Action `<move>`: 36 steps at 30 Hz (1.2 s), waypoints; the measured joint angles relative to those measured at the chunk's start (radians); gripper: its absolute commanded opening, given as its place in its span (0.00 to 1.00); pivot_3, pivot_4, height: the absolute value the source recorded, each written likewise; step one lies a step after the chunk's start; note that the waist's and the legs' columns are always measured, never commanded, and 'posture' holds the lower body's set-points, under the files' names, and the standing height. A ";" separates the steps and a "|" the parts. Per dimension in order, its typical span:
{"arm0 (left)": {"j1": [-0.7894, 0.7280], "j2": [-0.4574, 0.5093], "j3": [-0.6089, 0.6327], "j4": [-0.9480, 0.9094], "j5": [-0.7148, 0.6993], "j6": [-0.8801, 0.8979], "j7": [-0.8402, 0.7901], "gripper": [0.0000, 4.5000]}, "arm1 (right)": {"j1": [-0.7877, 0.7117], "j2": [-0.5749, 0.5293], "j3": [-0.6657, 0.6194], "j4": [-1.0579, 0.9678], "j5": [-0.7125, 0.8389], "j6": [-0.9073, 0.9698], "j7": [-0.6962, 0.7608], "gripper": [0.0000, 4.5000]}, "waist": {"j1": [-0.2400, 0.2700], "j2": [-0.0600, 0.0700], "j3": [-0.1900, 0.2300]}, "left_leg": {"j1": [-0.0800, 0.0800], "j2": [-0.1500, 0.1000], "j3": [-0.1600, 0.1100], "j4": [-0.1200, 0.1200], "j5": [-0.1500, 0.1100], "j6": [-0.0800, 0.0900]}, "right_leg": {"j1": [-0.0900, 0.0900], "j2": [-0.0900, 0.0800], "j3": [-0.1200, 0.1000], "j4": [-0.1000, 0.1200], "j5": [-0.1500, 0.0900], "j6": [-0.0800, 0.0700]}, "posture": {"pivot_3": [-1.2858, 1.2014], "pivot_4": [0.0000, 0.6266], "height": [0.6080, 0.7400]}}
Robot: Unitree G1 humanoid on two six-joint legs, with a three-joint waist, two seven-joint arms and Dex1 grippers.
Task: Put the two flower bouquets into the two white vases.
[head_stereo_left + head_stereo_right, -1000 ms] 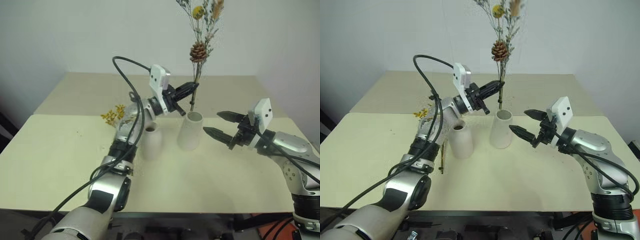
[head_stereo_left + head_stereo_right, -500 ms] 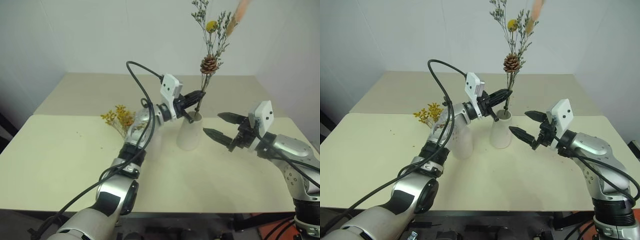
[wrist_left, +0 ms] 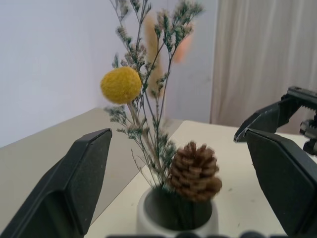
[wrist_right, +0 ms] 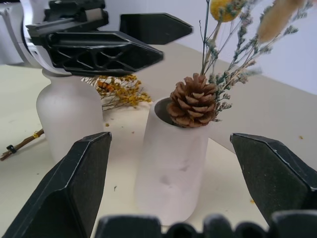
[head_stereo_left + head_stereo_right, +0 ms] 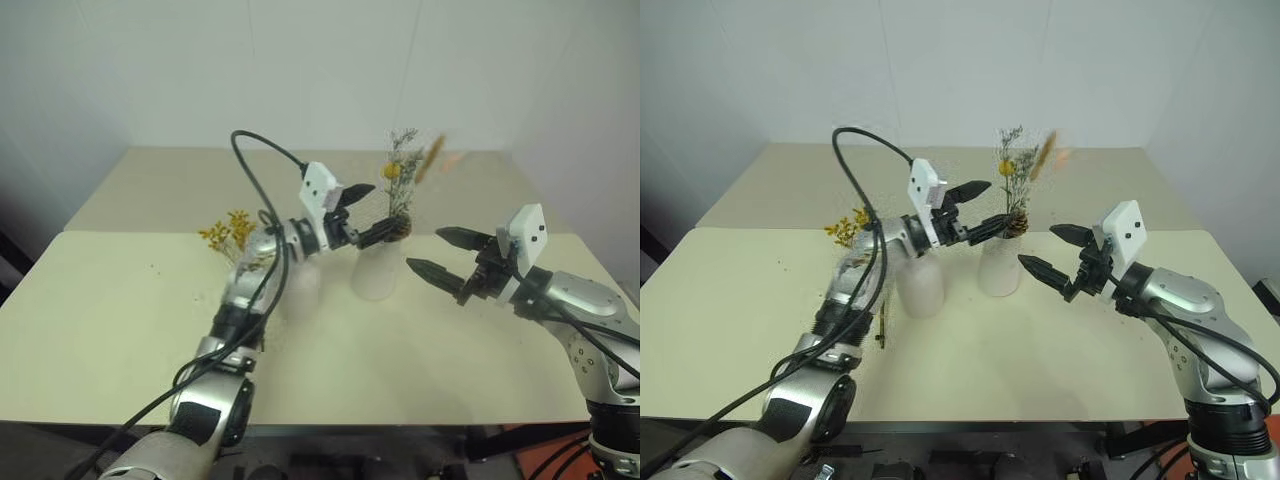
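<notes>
The left gripper [image 5: 362, 212] is now standing wide open, having just let go of the sparse bunch of grey-green sprigs, yellow ball and brown pinecone [image 5: 398, 195]. A moment ago it was pinching that stem high above the table; now the bunch is sitting down in the taller tapered white ceramic vase [image 5: 374, 268], the pinecone resting at the mouth and the sprigs leaning slightly toward the right edge. One bouquet looks placed, so half the job seems done.

The bushy spray of tiny yellow-orange dried flowers [image 5: 229, 232] is lying on the cream tabletop [image 5: 120, 310] toward the far left, just behind the squat rounded white vase with the narrow neck [image 5: 920, 282], which is standing empty just beside the tall one.

The right gripper [image 5: 1044, 252] is hovering with fingers spread wide and holding nothing, near the tall vase on its right-edge side.

The near edge and both front corners are giving plenty of room; between the vases it is tight, so the left arm's withdrawal probably wants care.
</notes>
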 measured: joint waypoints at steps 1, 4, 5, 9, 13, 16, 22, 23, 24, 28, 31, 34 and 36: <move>0.008 0.021 0.003 -0.035 -0.001 0.024 0.008 1.00 | 0.000 0.000 0.000 0.000 0.000 0.000 0.004 1.00 | 0.001 0.000 0.000 | 0.000 0.000 0.000 0.000 0.000 0.000 | 0.000 0.000 0.000 0.000 0.000 0.000 | 0.52 0.24 1.00; 0.016 0.093 0.038 -0.144 -0.026 0.107 0.030 1.00 | -0.002 -0.001 0.000 0.003 0.000 0.000 0.023 1.00 | 0.001 0.000 0.000 | 0.000 0.000 0.000 0.000 0.000 0.000 | 0.000 0.000 0.000 0.000 0.000 0.000 | 0.52 0.24 1.00; 0.016 0.114 0.055 -0.176 -0.037 0.132 0.040 1.00 | -0.003 -0.004 0.001 0.005 0.000 0.000 0.032 1.00 | 0.001 0.000 0.000 | 0.000 0.000 0.000 0.000 0.000 0.000 | 0.000 0.000 0.000 0.000 0.000 0.000 | 0.52 0.24 1.00; 0.029 0.194 0.118 -0.304 -0.086 0.254 0.092 1.00 | -0.016 -0.041 0.002 0.008 -0.001 -0.001 0.083 1.00 | 0.001 0.000 0.000 | 0.000 0.001 0.000 0.000 0.000 0.000 | 0.000 0.000 0.000 0.000 0.000 0.000 | 0.52 0.24 1.00; 0.087 0.269 0.172 -0.422 -0.148 0.430 0.150 1.00 | -0.021 -0.059 0.004 0.008 0.016 0.000 0.144 1.00 | 0.000 0.000 0.000 | 0.001 0.001 0.000 0.000 0.000 0.000 | 0.000 0.000 -0.001 0.000 0.000 0.000 | 0.52 0.24 1.00; 0.142 0.324 0.223 -0.504 -0.207 0.590 0.201 1.00 | -0.024 -0.071 0.008 -0.002 0.038 0.001 0.183 1.00 | -0.005 0.000 0.000 | 0.000 0.001 0.000 0.000 0.000 0.000 | 0.000 0.000 -0.001 0.000 0.000 0.000 | 0.52 0.24 1.00; 0.159 0.423 0.333 -0.620 -0.337 0.941 0.307 1.00 | -0.030 -0.079 0.013 -0.028 0.063 0.007 0.230 1.00 | -0.009 0.000 0.000 | 0.001 0.002 0.000 0.000 0.000 0.000 | 0.001 0.000 -0.002 0.000 0.000 0.000 | 0.52 0.24 1.00; 0.141 0.427 0.352 -0.625 -0.352 1.021 0.337 1.00 | -0.030 -0.087 0.015 -0.028 0.064 0.007 0.239 1.00 | -0.008 0.000 0.000 | 0.000 0.001 -0.001 0.000 0.000 0.000 | 0.001 0.000 -0.002 0.000 0.000 0.000 | 0.52 0.24 1.00; 0.126 0.431 0.367 -0.628 -0.361 1.080 0.361 1.00 | -0.030 -0.093 0.016 -0.028 0.065 0.007 0.248 1.00 | -0.008 0.000 0.000 | 0.000 0.001 -0.001 0.001 0.000 0.000 | 0.001 0.000 -0.003 0.000 0.000 0.000 | 0.52 0.24 1.00; 0.048 0.486 0.386 -0.628 -0.385 1.321 0.436 1.00 | -0.030 -0.104 0.018 -0.023 0.068 0.007 0.274 1.00 | -0.014 0.000 0.000 | 0.000 0.001 -0.001 0.000 0.000 0.000 | 0.000 0.000 -0.003 0.000 0.000 0.000 | 0.52 0.24 1.00; 0.049 0.593 0.346 -0.600 -0.473 1.366 0.478 1.00 | -0.031 -0.105 0.020 -0.003 0.067 0.007 0.287 1.00 | -0.024 0.000 0.000 | 0.001 0.002 -0.001 -0.001 0.000 0.000 | 0.000 0.000 -0.002 0.001 0.000 0.000 | 0.52 0.24 1.00; 0.053 0.678 0.277 -0.550 -0.615 1.368 0.543 1.00 | -0.040 -0.103 0.029 -0.001 0.068 0.007 0.288 1.00 | -0.023 0.000 0.000 | 0.001 0.002 -0.001 0.000 0.000 0.000 | 0.000 0.000 -0.002 0.001 0.000 0.000 | 0.52 0.24 1.00; 0.058 0.726 0.223 -0.533 -0.703 1.368 0.588 1.00 | -0.045 -0.101 0.033 0.000 0.068 0.007 0.288 1.00 | -0.022 0.000 0.000 | 0.001 0.002 -0.001 0.000 0.000 0.000 | 0.000 0.000 -0.002 0.001 0.000 0.000 | 0.52 0.24 1.00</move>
